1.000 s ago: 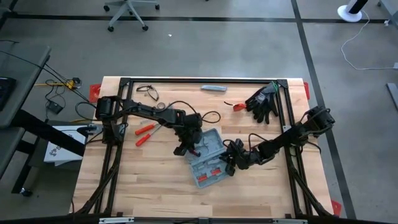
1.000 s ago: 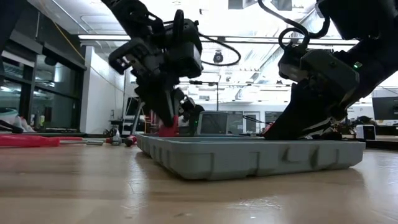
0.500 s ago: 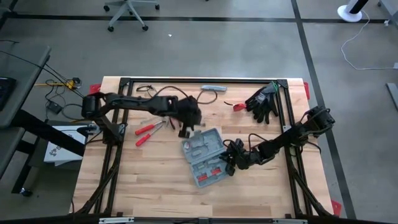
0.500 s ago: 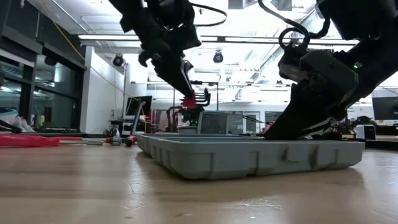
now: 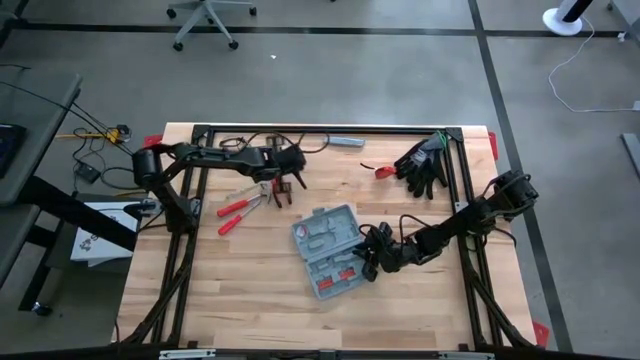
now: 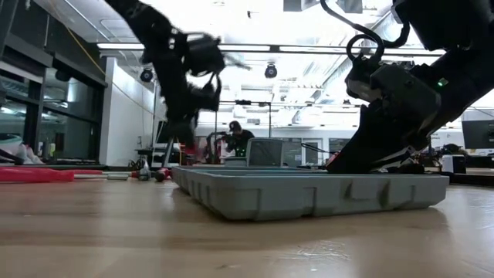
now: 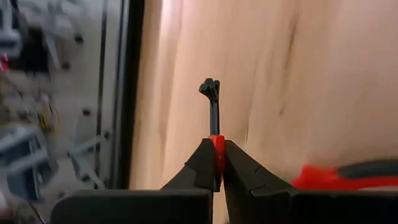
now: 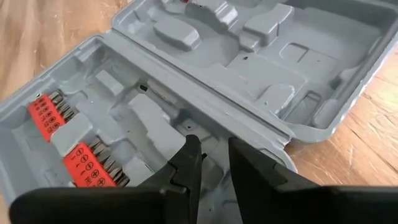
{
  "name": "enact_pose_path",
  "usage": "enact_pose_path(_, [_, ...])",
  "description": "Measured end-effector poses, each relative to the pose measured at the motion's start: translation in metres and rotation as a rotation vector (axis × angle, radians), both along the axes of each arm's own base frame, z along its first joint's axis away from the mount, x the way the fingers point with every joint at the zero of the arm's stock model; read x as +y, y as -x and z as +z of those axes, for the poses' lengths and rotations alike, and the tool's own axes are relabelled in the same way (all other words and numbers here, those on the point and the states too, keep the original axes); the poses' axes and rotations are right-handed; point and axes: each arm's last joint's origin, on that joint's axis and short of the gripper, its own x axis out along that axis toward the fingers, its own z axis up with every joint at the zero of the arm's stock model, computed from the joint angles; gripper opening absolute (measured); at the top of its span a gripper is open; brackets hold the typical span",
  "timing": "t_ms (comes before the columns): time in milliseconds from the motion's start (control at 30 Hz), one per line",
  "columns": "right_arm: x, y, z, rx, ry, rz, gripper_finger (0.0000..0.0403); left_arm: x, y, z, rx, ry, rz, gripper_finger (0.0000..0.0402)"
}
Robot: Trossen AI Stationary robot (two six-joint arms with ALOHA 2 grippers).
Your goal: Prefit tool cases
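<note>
High view shows the open tool case (image 5: 328, 252) lying flat in the middle of the table (image 5: 240, 300). The right end effector (image 5: 366, 262) is at its edge, fingers a little apart over the rim. The left end effector (image 5: 285, 187), near the red pliers (image 5: 240, 209), is clamped on a small red-handled tool (image 7: 213, 121).

Blue-grey tool case (image 5: 328, 252) lies open flat mid-table, red bit strips inside.
</note>
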Motion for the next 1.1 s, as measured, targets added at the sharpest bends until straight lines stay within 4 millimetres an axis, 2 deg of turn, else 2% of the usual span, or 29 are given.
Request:
enact_pose_path(200, [0.0,0.0,0.0,-0.001,0.003,-0.002,0.0078,0.012,0.025,-0.027,0.016,0.044,0.103,0.0])
enact_pose_path(367, [0.0,0.0,0.0,-0.001,0.002,-0.003,0.0078,0.009,0.033,-0.038,0.031,0.043,0.109,0.0])
enact_pose_path(667, [0.0,0.0,0.0,-0.001,0.004,-0.002,0.0078,-0.002,0.027,-0.039,0.014,0.017,0.067,0.0])
enact_pose_path(1100, [0.0,0.0,0.0,0.003,0.006,-0.004,0.0078,-0.038,0.014,-0.037,0.059,-0.127,-0.021,0.0])
